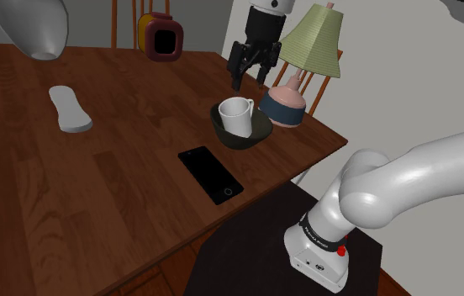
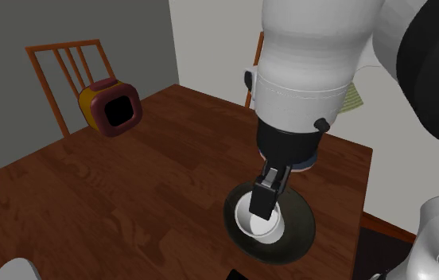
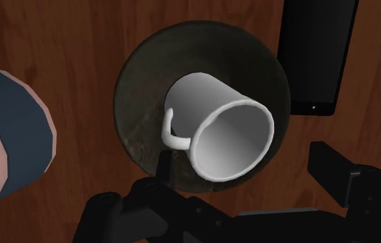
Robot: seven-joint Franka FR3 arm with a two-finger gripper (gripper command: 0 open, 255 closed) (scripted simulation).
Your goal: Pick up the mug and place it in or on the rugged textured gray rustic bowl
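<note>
The mug point(image 1: 237, 115) sits mouth-up inside the dark bowl point(image 1: 244, 141), near the table point(image 1: 121, 185) edge at the shoulder view's right, between the phone point(image 1: 210, 173) and a lamp with a blue-and-pink base point(image 1: 283, 106). The gripper point(image 1: 250, 79) hangs above the mug, released, fingers spread and clear of it

Shoulder beside stand point(image 1: 251, 261); second closer, similar; share bowl point(image 1: 244, 141).
</note>
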